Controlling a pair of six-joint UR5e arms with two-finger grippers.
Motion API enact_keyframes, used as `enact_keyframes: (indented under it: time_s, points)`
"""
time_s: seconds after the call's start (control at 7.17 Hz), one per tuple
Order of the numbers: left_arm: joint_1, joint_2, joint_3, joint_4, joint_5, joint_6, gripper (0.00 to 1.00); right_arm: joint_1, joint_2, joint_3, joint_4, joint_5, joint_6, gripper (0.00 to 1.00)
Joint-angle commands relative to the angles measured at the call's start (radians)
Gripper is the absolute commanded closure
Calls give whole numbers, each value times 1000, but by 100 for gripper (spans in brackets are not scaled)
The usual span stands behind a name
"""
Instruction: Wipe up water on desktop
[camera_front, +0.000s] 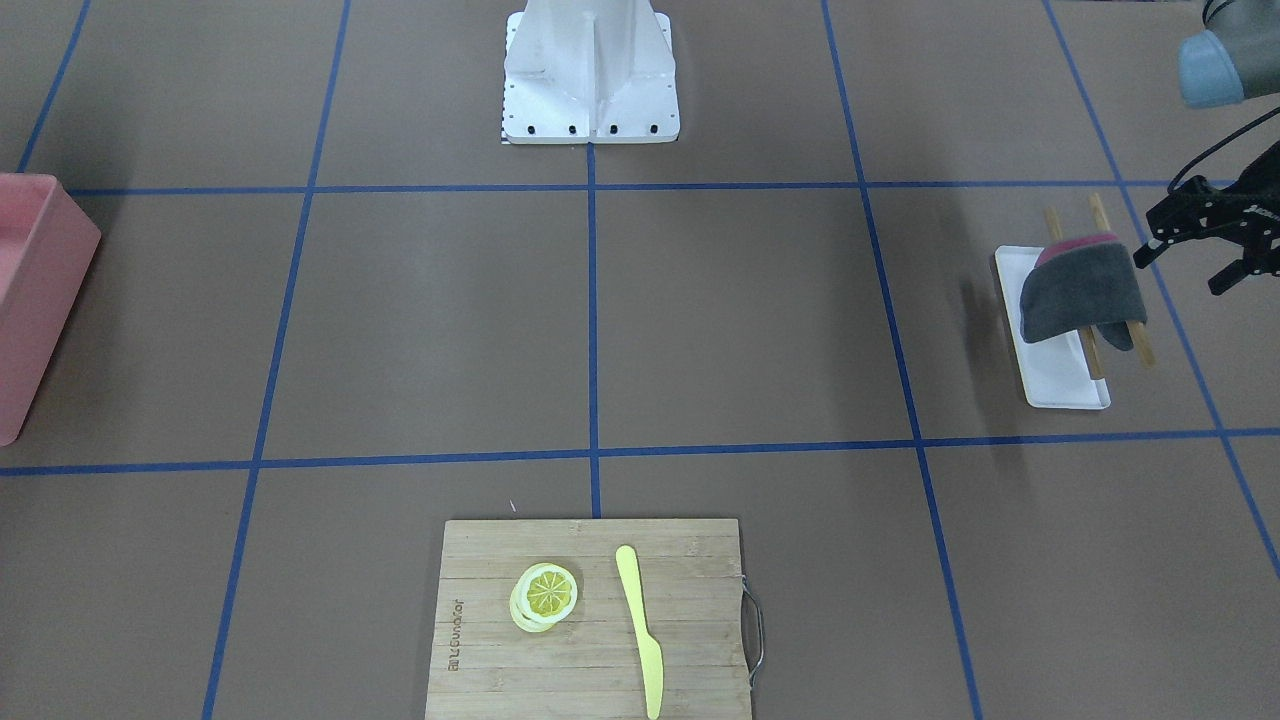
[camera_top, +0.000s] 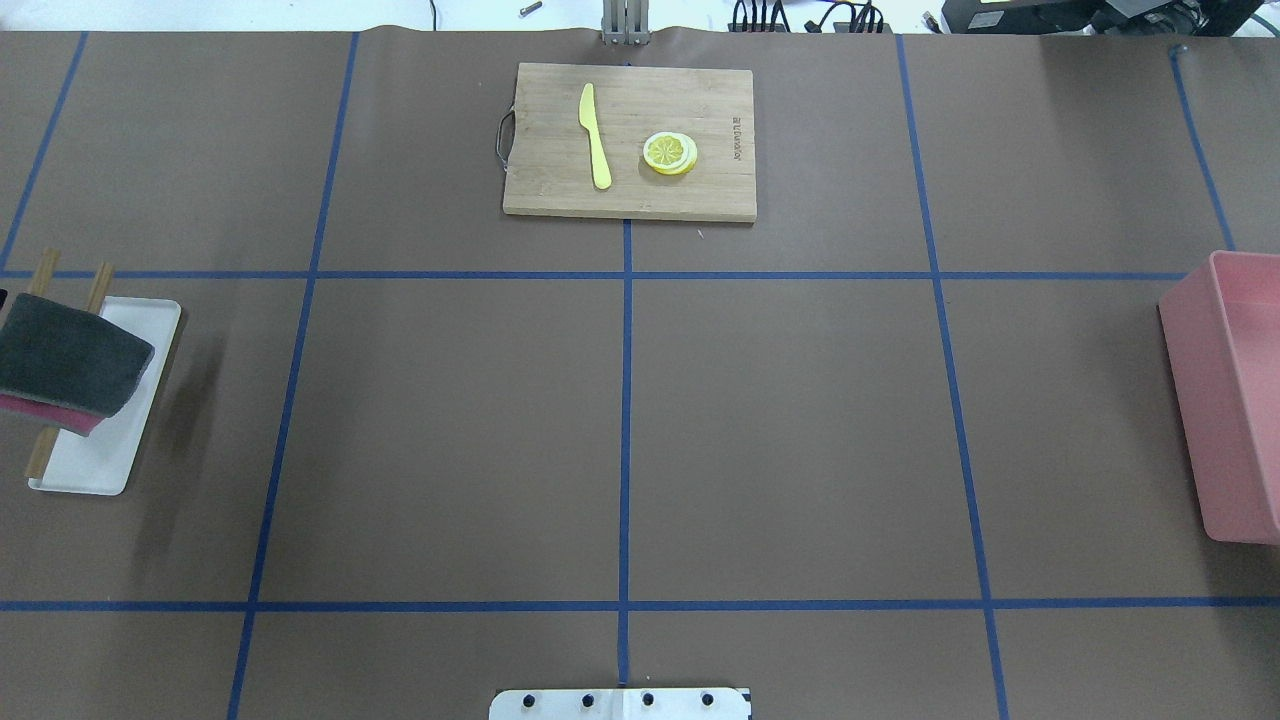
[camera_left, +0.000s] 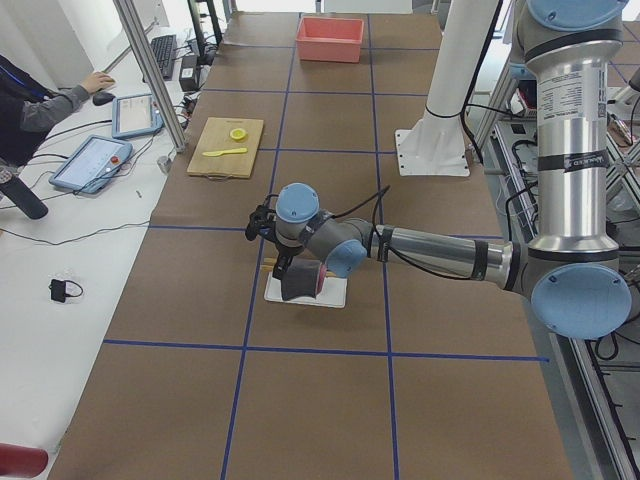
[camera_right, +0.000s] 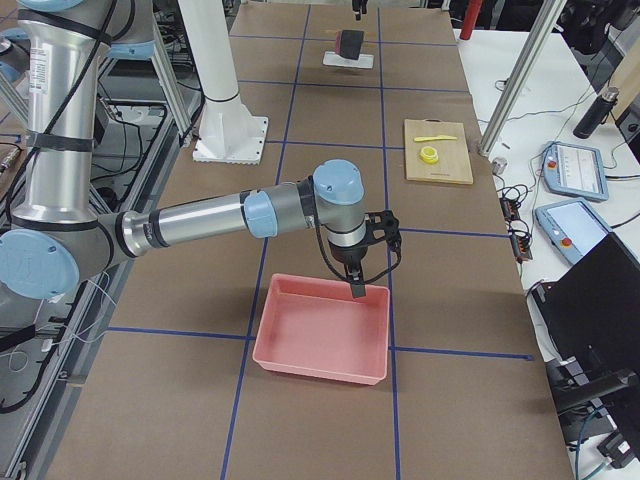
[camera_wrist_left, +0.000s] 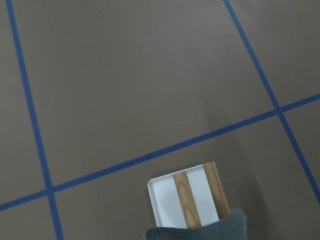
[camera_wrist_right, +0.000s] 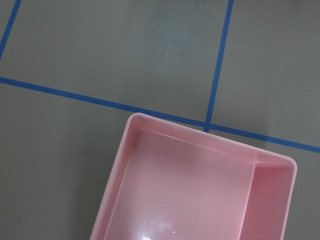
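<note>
Brown matte paper covers the worktop (camera_top: 450, 430), which fills both fixed views and is crossed by thin blue tape lines that mark out big rectangles; its wide middle squares lie between the things placed around its edges. At the robot's left end sits a white tray (camera_front: 1060, 385) with two wooden bars (camera_front: 1098, 215) laid along it. A folded grey cloth (camera_front: 1080, 295) with a pink underside hangs tilted above the tray and the bars, covering part of both. The left gripper (camera_front: 1150, 245) is at the cloth's edge and its fingers are wide open. A soft shadow falls on the paper just beside the tray. On the far side from the robot, a bamboo cutting board (camera_front: 590, 620) with a metal handle carries a stack of yellow lemon slices (camera_front: 547, 592) and a yellow plastic knife (camera_front: 640, 630), lying apart from each other. At the robot's right end stands a pink bin (camera_top: 1225, 400). The right gripper (camera_right: 355, 285) hangs over the bin's rim, and only a side view shows it, so I cannot tell how its fingers are set. The white mounting base (camera_front: 590, 70) stands at the robot's edge of the worktop.
</note>
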Motion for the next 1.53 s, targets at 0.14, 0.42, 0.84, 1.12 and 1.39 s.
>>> enact_keyframes:
  time_s: [0.14,0.42,0.84,1.12,1.39]
  points:
    - [41,14,91,-163,-4,-46,30,0,-3,-4,0,0,0,0]
    - [41,14,95,-163,-7,-43,68,0,-2,-4,0,-2,0,0]
    - [39,14,97,-163,-2,-39,76,0,-2,-5,0,-2,0,0]
    - [38,14,86,-165,-11,-39,100,0,-3,-5,0,-2,0,0]
    - [21,10,73,-162,-69,-37,100,0,-2,-4,0,-2,0,0]
